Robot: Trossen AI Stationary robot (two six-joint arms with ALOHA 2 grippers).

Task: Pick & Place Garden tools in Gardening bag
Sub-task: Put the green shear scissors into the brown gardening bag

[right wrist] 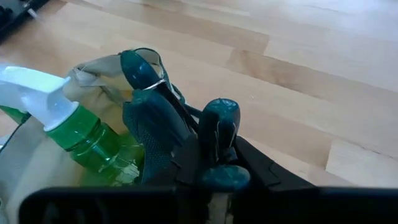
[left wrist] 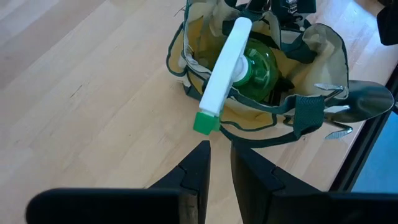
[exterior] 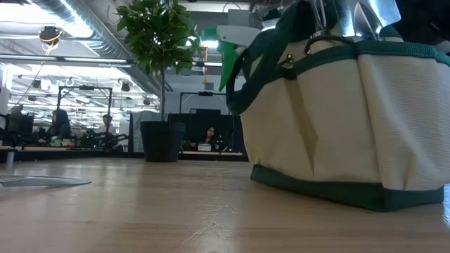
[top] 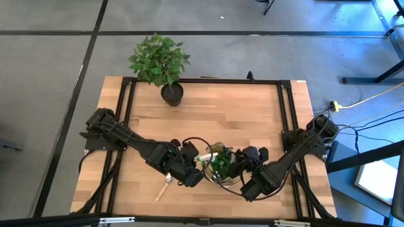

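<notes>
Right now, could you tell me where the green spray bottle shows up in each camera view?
High view: spray bottle in the gardening bag, bottom centre.
Low view: white trigger head above the bag's rim, top centre.
Left wrist view: upper centre, in the bag.
Right wrist view: left side.
Shared landmark: the bag.

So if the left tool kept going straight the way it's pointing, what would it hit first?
Probably the spray bottle's white trigger head, whose green nozzle tip lies just ahead of the left tool, sticking out of the gardening bag; depth is unclear.
</notes>
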